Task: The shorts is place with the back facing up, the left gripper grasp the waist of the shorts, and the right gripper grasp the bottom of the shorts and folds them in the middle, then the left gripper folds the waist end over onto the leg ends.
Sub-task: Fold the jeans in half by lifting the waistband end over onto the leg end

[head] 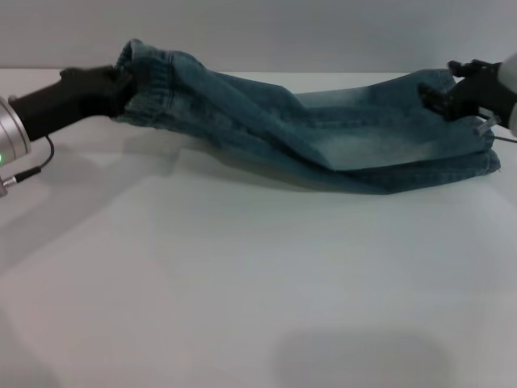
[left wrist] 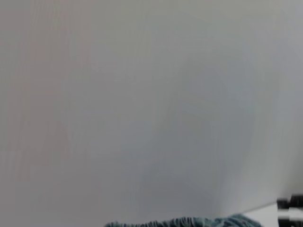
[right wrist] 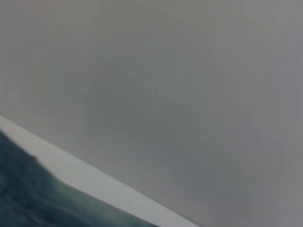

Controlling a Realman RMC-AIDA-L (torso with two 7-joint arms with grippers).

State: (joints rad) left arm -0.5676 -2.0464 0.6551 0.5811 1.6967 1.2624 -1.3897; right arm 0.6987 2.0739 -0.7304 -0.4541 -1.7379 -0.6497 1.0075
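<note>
The faded blue denim shorts (head: pixel 323 133) hang stretched across the back of the white table (head: pixel 242 275), sagging in the middle onto it. My left gripper (head: pixel 121 85) is shut on the ruffled elastic waist (head: pixel 149 77) at the left, lifted off the table. At the right, my right gripper (head: pixel 443 95) is open at the leg ends (head: pixel 436 85), also raised. The lower layer of denim (head: pixel 436 174) rests on the table. A strip of the waist (left wrist: pixel 189 222) shows in the left wrist view, and dark denim (right wrist: pixel 28 198) in the right wrist view.
Bare white table fills the whole near half in front of the shorts. A grey wall (head: pixel 283 32) rises behind the table's far edge. The left arm's silver cylinder (head: pixel 10 133) sits at the left border.
</note>
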